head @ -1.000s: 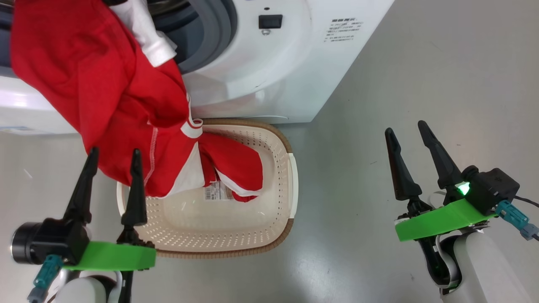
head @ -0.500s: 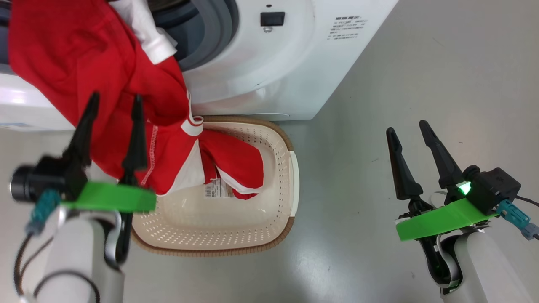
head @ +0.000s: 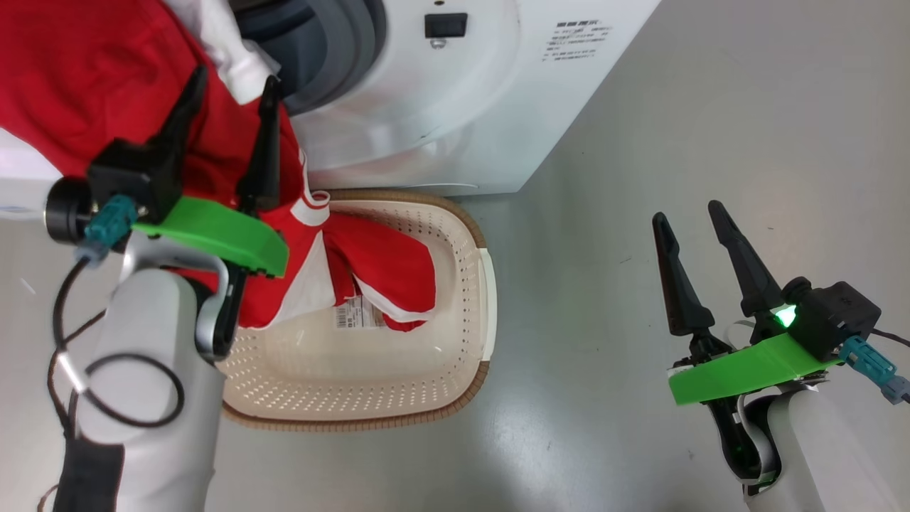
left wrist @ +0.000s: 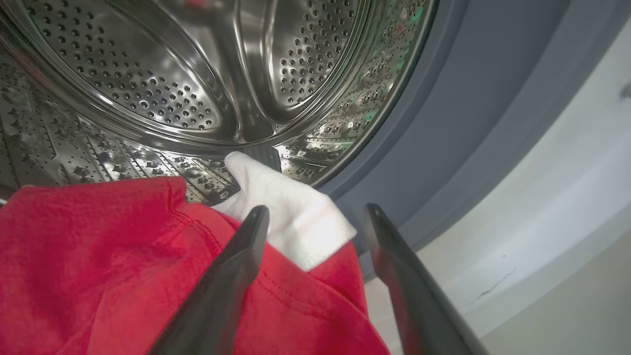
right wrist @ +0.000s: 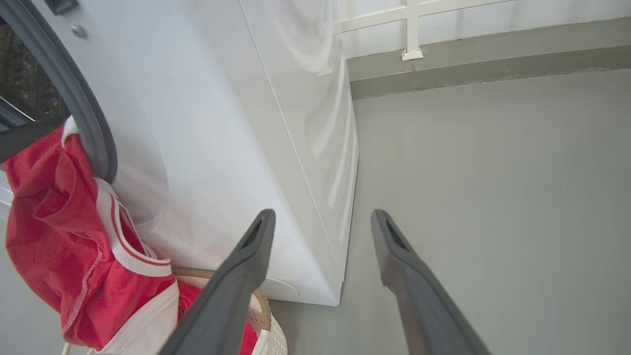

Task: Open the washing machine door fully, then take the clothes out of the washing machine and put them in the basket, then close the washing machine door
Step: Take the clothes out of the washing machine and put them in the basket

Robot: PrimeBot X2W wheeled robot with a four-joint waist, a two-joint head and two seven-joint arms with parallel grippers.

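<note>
Our left gripper [head: 234, 77], jaws spread, straddles the bright red white-trimmed garment [head: 85, 85] at the mouth of the white front-loading washing machine [head: 455, 121], to seize it; right gripper [head: 686, 212] idles open

The red clothes [head: 71, 78], trimmed in white, hang out of the white washing machine [head: 455, 121] over the grey ring of its mouth. They trail down into the cream perforated basket [head: 485, 299], which stands upright on the floor just before the machine.
</note>
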